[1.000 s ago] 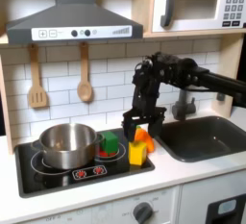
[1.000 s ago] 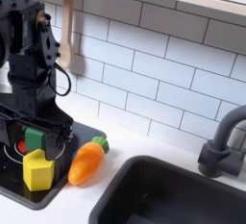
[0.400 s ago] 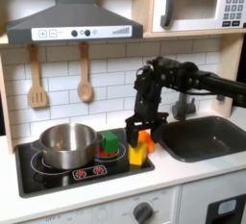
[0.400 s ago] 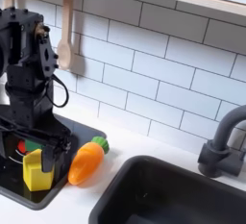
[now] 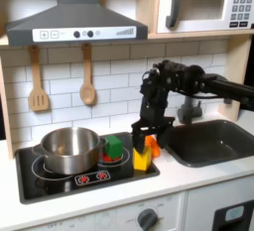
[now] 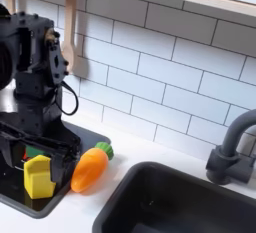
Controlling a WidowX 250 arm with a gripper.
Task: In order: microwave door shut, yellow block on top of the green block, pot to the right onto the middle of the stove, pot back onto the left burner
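**Gripper lowered around the yellow block**

Now the gripper is down around the top of the yellow block in the first exterior view, black fingers pointing down and spread. In the second exterior view the gripper sits around the top of the yellow block, which stands upright at the front edge of the stove, so the coming move looks like a short straight drop.

The green block lies just to the first exterior view's left of the yellow one, on the stove beside the pot. That leftward hop is the direction the lift must take. An orange carrot toy rests near the yellow block on the second exterior view's right. The microwave door appears shut.
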